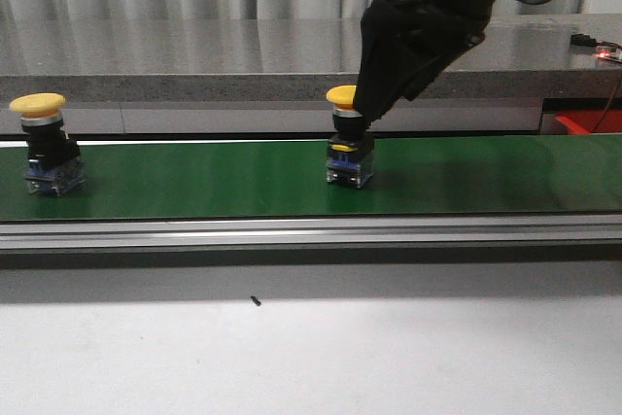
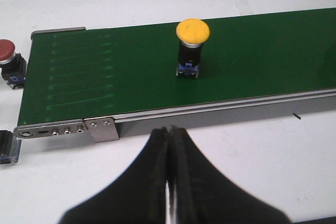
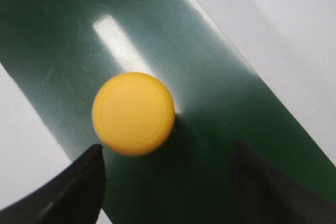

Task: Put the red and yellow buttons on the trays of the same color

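Note:
Two yellow buttons stand upright on the green belt (image 1: 214, 182). One is at the left (image 1: 43, 143) and also shows in the left wrist view (image 2: 192, 45). The other is mid-belt (image 1: 348, 143), with my black right arm (image 1: 428, 26) reaching down onto its cap. From above, that yellow cap (image 3: 133, 114) lies just ahead of my open right gripper (image 3: 167, 148), close to one fingertip (image 3: 89, 166) and not between the jaws. A red button (image 2: 8, 59) sits on the white table beyond the belt's end. My left gripper (image 2: 169, 135) is shut and empty over the white table. No tray is in view.
The belt's metal rail (image 1: 311, 232) runs along its near side, with a bracket (image 2: 100, 128) at the end. A grey counter (image 1: 194, 55) stands behind the belt. A red thing (image 1: 588, 123) shows at the far right. A metal-edged part (image 2: 8, 146) lies near the belt corner.

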Controlling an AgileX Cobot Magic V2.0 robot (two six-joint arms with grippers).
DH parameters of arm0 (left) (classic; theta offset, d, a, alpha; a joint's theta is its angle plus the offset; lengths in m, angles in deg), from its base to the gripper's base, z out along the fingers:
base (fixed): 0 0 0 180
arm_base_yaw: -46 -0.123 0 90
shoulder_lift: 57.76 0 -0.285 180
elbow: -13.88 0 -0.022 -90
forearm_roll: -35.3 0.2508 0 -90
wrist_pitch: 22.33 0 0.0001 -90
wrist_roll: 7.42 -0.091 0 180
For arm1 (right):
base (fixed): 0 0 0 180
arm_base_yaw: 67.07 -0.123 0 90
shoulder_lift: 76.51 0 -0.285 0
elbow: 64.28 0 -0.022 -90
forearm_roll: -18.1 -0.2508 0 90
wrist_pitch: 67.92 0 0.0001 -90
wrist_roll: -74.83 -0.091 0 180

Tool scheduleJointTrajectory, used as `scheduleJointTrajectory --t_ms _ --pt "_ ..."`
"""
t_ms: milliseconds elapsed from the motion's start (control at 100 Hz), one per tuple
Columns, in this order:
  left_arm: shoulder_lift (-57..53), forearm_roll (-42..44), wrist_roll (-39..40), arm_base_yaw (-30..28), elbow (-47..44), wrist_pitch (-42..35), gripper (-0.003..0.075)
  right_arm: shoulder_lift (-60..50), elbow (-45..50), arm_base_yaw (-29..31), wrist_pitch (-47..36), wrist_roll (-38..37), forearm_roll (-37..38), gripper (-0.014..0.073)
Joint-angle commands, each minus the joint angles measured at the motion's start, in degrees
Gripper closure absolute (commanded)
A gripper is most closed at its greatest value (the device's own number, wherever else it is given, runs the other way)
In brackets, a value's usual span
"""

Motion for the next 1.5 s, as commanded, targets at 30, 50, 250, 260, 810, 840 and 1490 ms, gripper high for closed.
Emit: scheduleJointTrajectory --t_ms 30,50,250,260,810,840,1490 --pt "0.2 -1.0 0.0 0.4 1.5 -3.5 0.0741 -1.4 -2.1 0.1 -3.1 3.0 -3.2 0.0145" --pt "0.2 -1.0 0.0 0.4 1.5 -3.5 0.0741 -1.2 -2.1 0.1 -3.2 3.2 -3.5 0.0148" --pt "0.2 -1.0 0.0 0.4 1.5 -3.5 0.0741 -0.9 -2.2 0.1 -5.6 5.0 -5.7 0.0281" --pt "0.2 -1.0 0.0 0.4 1.5 -3.5 0.0741 -0.9 -2.2 0.1 -5.6 5.0 -5.7 0.0292" --pt "0.2 -1.0 0.0 0.4 1.5 -3.5 0.0741 -9.6 -0.5 7.8 -2.3 3.3 -7.7 0.0530" --pt "0.2 -1.0 0.0 0.4 1.5 -3.5 0.0741 -10.4 -0.1 9.1 -2.3 2.8 -7.7 0.0530" --pt "0.2 -1.0 0.0 0.4 1.5 -3.5 0.0741 -16.1 12.4 40.5 -8.3 -0.7 -8.1 0.0530"
